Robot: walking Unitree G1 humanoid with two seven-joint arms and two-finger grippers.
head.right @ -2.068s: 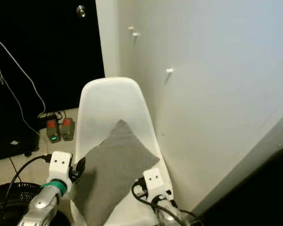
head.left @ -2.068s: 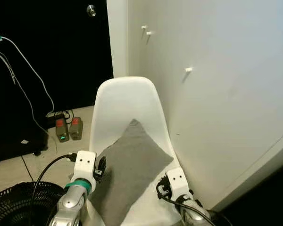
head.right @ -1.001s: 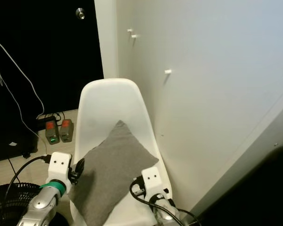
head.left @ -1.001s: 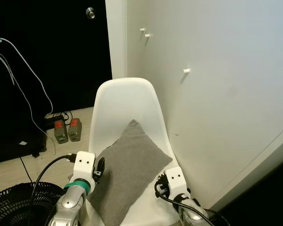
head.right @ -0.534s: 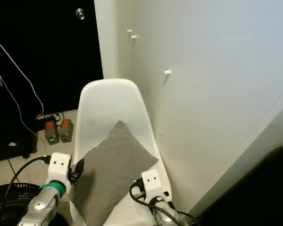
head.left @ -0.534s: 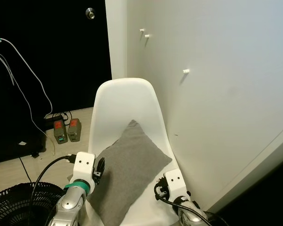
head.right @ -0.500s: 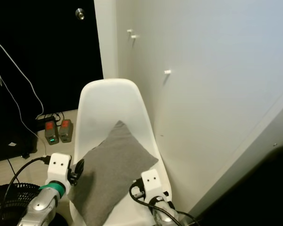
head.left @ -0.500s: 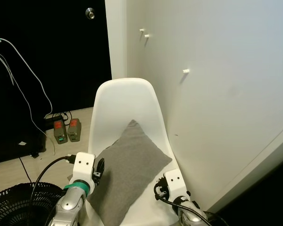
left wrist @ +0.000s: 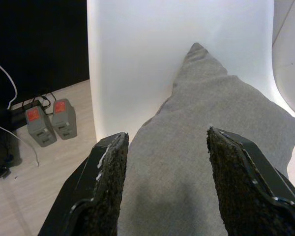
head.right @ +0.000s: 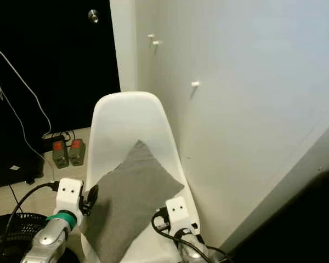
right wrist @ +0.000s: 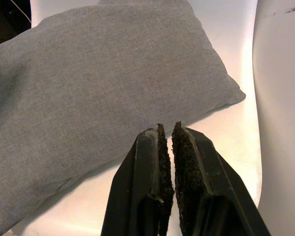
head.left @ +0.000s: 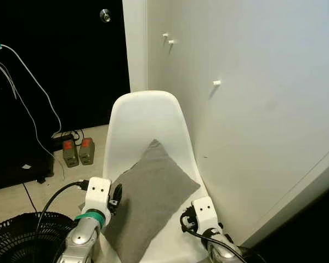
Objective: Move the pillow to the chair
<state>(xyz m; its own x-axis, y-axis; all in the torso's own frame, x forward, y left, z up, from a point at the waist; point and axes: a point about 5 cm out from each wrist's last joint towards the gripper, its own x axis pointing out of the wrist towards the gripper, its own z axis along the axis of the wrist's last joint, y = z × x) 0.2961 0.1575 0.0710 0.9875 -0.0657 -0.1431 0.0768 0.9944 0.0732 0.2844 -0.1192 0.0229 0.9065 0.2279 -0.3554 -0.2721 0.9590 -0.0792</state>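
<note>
Fingers: my left gripper (left wrist: 164, 182) spread wide over the pillow; my right gripper (right wrist: 167, 142) pressed closed, empty.
Pillow (head.left: 148, 197): one, grey, lying on the seat.
Chair (head.left: 145, 118): one, white, at 12 o'clock.

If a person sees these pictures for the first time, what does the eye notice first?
First the grey pillow, lying tilted on the white chair beside the white wall. Next, the left gripper, open over the pillow's left side, and the right gripper, shut just short of the pillow.
</note>
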